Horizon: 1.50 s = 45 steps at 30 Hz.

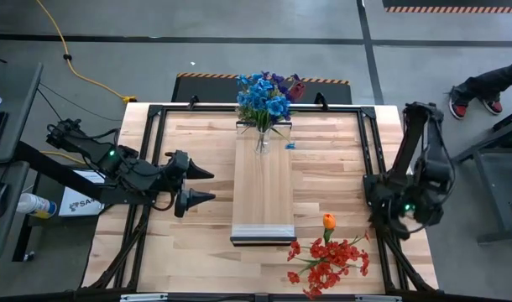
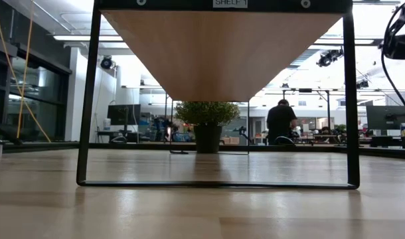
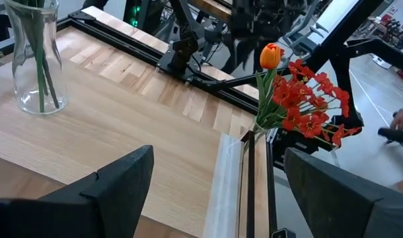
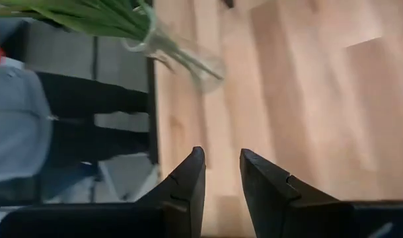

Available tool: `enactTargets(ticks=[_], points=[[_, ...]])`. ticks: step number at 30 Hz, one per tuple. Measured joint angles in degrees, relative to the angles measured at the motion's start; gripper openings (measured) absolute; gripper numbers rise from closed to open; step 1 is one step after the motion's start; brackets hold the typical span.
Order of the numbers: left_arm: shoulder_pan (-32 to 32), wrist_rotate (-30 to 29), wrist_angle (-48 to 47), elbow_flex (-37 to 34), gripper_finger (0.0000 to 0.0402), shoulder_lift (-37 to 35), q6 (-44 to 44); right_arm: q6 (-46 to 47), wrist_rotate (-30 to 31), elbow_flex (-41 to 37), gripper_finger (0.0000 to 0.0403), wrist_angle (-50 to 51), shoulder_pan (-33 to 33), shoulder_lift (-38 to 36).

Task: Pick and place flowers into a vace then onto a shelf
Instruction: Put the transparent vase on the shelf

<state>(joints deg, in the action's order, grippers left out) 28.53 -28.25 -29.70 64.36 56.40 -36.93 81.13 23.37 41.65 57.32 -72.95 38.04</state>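
Overhead, the left end effector [image 1: 207,186] is hovering over the butcher-block worktop [image 1: 331,180] just left of the shelf [image 1: 262,189], its two dark pointed fingers spread wide and gripping nothing. That shelf, a long narrow light-wood board with a pale metallic front edge, is sitting raised on a thin black frame at the worktop's middle. At its far end a clear glass vase [image 1: 262,141] is standing upright, holding green stems topped with blue and purple blooms [image 1: 264,96]. Nearer the front, right of the shelf, red flowers and one orange tulip [image 1: 328,258] are standing in another clear glass vase. Farther right, the right end effector [image 4: 221,173] is hanging by the worktop's edge, fingers narrowly parted around nothing.
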Motion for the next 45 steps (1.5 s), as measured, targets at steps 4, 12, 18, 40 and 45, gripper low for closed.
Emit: enactTargets(ticks=[4, 12, 18, 40, 45], points=[[0.00, 0.02, 0.00, 0.00, 0.0370, 0.00, -0.02, -0.03, -0.05, -6.84, 0.0087, -15.32, 1.05, 1.61], [0.00, 0.04, -0.27, 0.00, 0.0369, 0.00, -0.02, 2.14, -2.47, -13.98, 0.0087, -35.21, 4.52, 6.22], [-0.02, 2.32, -0.71, 0.00, 0.0369, 0.00, 1.02, 3.93, -4.87, -14.50, 0.0087, -42.26, 6.64, 11.09], [-0.02, 5.35, -2.17, 0.00, 0.0369, 0.00, 2.16, 3.93, -2.39, -14.45, 0.0090, -40.01, 11.20, 20.99], [-0.01, 6.78, -2.17, -0.02, 0.0369, 0.00, 1.66, 5.06, -1.15, -14.45, 0.0102, -33.53, 12.00, 19.94]])
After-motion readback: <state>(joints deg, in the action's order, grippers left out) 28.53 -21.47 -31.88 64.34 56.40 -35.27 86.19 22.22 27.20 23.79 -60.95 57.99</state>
